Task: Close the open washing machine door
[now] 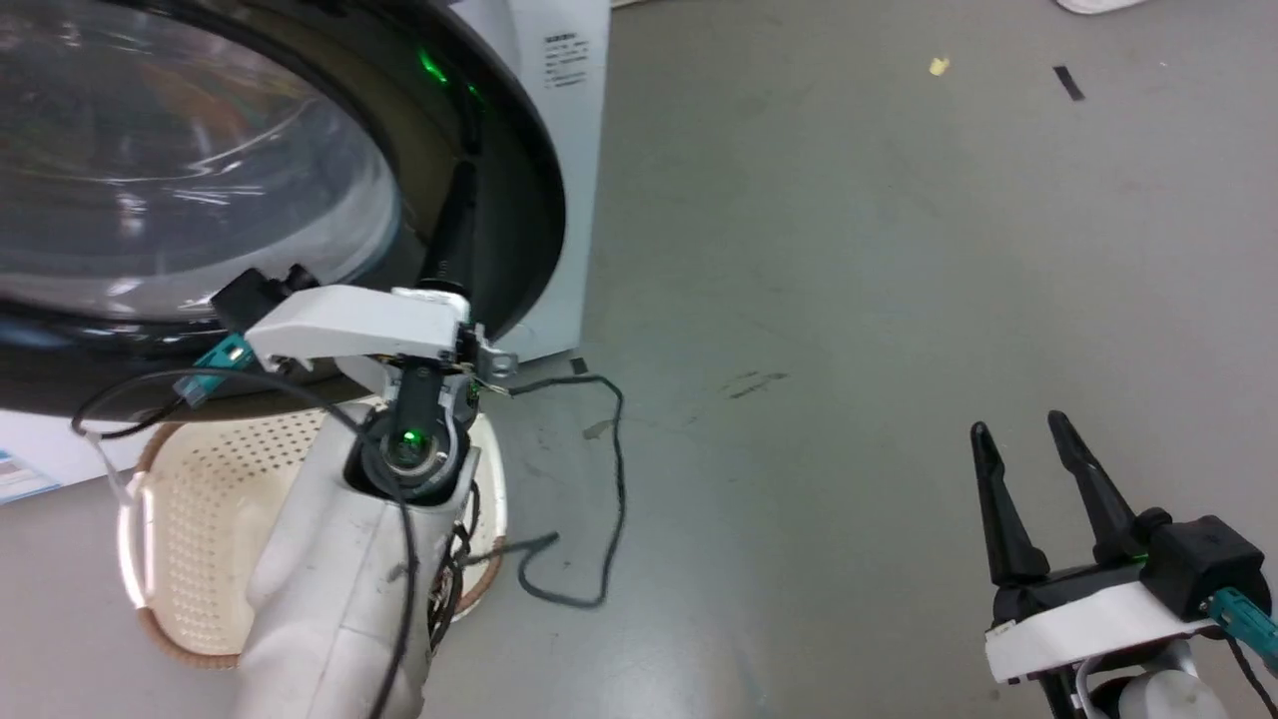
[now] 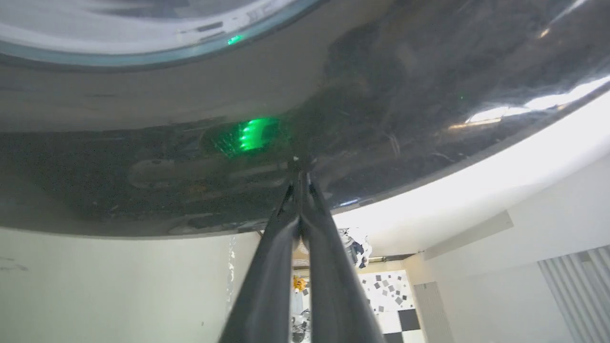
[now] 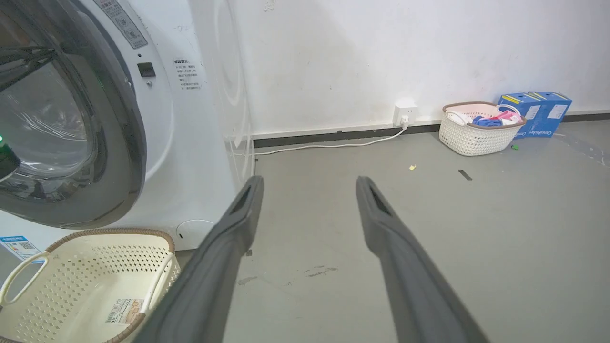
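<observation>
The washing machine door (image 1: 180, 170), a glossy black rim around bulging clear glass, takes up the upper left of the head view. It stands partly open, away from the front of the white washing machine (image 3: 190, 143); it is not latched. My left gripper (image 1: 462, 180) is shut with nothing in it, and its joined fingertips press on the black rim (image 2: 381, 95) at the door's right side. The left gripper's (image 2: 300, 167) tips meet right on the rim. My right gripper (image 1: 1028, 439) hangs open over bare floor, far right of the machine, with nothing between its fingers (image 3: 238, 209).
A cream perforated basket (image 1: 200, 519) sits on the floor below the door, under my left forearm. A dark cable (image 1: 609, 479) hangs in a loop from my left arm, above the grey floor. By the far wall stand a second basket holding clothes (image 3: 481, 128), a blue box (image 3: 538, 112) and a wall socket (image 3: 405, 112).
</observation>
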{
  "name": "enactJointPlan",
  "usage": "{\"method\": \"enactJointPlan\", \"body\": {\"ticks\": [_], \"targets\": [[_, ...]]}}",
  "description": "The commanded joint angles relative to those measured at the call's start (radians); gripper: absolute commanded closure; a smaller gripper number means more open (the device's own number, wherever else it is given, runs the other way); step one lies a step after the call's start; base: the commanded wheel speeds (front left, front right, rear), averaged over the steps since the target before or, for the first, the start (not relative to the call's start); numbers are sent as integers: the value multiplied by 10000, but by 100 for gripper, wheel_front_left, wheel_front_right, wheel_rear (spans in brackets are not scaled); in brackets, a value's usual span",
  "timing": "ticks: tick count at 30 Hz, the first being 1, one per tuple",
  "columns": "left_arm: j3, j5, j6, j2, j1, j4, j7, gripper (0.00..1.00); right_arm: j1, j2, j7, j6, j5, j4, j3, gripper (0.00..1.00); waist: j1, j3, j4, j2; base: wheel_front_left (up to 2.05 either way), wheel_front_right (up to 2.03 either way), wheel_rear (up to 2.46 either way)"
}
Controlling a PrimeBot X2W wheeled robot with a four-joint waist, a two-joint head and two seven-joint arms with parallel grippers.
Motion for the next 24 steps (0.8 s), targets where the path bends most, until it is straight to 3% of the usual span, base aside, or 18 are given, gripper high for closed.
{"method": "enactJointPlan", "body": {"ticks": [1, 7, 8, 9, 10, 12, 15, 20, 24], "targets": [[-139, 193, -47, 107, 119, -92, -6, 100, -123, 17, -38, 8, 32, -54, 42, 0, 0, -91, 149, -2, 0, 0, 0], [-2010, 1924, -48, 1022, 1672, -1397, -769, 100, 141, 18, -38, 8, -171, -199, 129, 0, 0, -935, 1022, -2, 0, 0, 0], [-2367, 2302, -48, 1252, 1953, -1596, -940, 70, 220, 18, -38, 8, -239, -227, 106, 0, 0, -1101, 1226, -2, 0, 0, 0], [-2678, 2713, -48, 1492, 2221, -1745, -1088, 15, 298, 18, -38, 8, -305, -252, 91, 0, 0, -1274, 1435, -2, 0, 0, 0], [-2886, 3123, -48, 1710, 2483, -1825, -1194, 0, 377, 18, -38, 8, -372, -275, 82, 0, 0, -1442, 1650, -2, 0, 0, 0], [-2828, 4193, -48, 2093, 2937, -1957, -1275, 0, 534, 18, -38, 8, -488, -317, 96, 0, 0, -1740, 2068, -2, 0, 0, 0], [-1744, 6968, -48, 2318, 3756, -2286, -1286, 0, 723, 18, -38, 8, -685, -358, 179, 0, 0, -2092, 2618, -2, 0, 0, 0], [23, 10693, -2, 1724, 5276, -3461, -1289, 0, 959, 18, -38, 8, -860, -431, 232, 0, 0, -2451, 3421, -2, 0, 0, 0], [1375, 12015, 41, 832, 6336, -4285, -1290, 0, 1063, 18, -38, 8, -831, -541, 213, 0, 0, -2579, 3865, -2, 0, 0, 0]]}}
